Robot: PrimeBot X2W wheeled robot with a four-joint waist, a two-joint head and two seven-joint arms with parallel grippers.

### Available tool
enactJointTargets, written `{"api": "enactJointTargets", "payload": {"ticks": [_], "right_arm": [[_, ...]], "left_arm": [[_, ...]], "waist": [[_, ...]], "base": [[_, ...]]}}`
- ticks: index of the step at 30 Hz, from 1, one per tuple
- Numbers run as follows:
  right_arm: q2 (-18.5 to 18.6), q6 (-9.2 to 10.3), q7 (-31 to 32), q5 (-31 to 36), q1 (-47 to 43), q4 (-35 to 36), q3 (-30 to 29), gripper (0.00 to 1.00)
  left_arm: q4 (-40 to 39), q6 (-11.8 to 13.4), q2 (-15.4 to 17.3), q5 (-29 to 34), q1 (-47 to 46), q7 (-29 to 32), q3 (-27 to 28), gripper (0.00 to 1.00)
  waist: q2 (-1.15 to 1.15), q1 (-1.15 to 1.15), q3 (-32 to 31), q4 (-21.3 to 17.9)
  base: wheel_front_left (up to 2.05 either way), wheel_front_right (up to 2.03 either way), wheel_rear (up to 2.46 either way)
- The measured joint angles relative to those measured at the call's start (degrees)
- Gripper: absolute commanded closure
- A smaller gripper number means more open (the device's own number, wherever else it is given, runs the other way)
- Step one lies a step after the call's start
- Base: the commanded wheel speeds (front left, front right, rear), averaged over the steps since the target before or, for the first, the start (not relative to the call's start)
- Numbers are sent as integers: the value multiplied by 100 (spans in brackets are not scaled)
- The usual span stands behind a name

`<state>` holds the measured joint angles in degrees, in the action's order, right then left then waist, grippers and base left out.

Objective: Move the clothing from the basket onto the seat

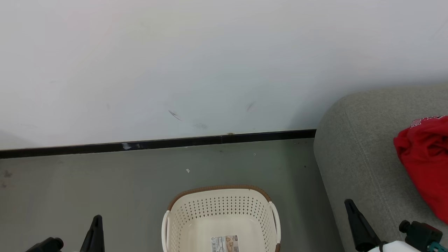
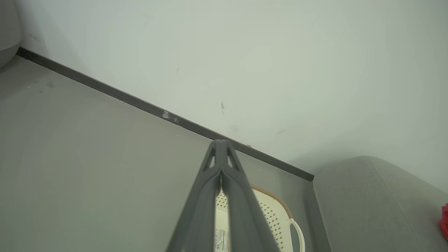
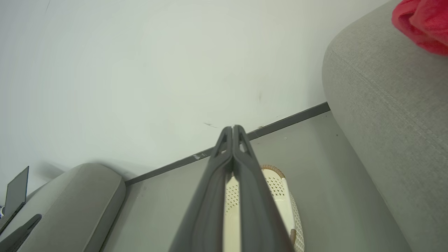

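The red clothing (image 1: 427, 164) lies on the grey seat (image 1: 353, 154) at the right; a red edge of it (image 2: 444, 217) and a bunch (image 3: 423, 24) show in the wrist views. The cream basket (image 1: 220, 210) with its brown rim stands on the floor at bottom centre, its visible inside bare except for a label sticker (image 1: 224, 244). My left gripper (image 1: 97, 218) rises at the lower left, shut and holding nothing, its fingers (image 2: 221, 143) pressed together. My right gripper (image 1: 348, 203) stands shut over the seat's front, fingers (image 3: 232, 128) together and holding nothing.
A white wall meets the grey floor at a black skirting strip (image 1: 157, 143). A second grey upholstered piece (image 3: 80, 196) sits at the left in the right wrist view, with a dark laptop-like thing (image 3: 15, 190) beyond it.
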<state>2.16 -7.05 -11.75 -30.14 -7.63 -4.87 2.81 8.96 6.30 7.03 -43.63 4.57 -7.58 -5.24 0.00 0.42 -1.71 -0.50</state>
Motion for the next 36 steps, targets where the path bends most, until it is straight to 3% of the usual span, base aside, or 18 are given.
{"api": "enactJointTargets", "payload": {"ticks": [12,27,36], "right_arm": [[127,0,235,-1180,149,-166,-46,100],[241,0,515,-2721,444,-434,-101,100],[324,0,626,-3489,582,-520,-140,100]], "left_arm": [[56,-177,-96,-808,-76,212,165,100],[133,-421,-183,-1896,-302,531,382,100],[170,-552,-244,-2435,-335,701,487,100]], "waist": [[0,9,1,13],[0,-27,57,24],[0,-35,88,29]], "base": [[0,0,0],[0,0,0],[0,0,0]]}}
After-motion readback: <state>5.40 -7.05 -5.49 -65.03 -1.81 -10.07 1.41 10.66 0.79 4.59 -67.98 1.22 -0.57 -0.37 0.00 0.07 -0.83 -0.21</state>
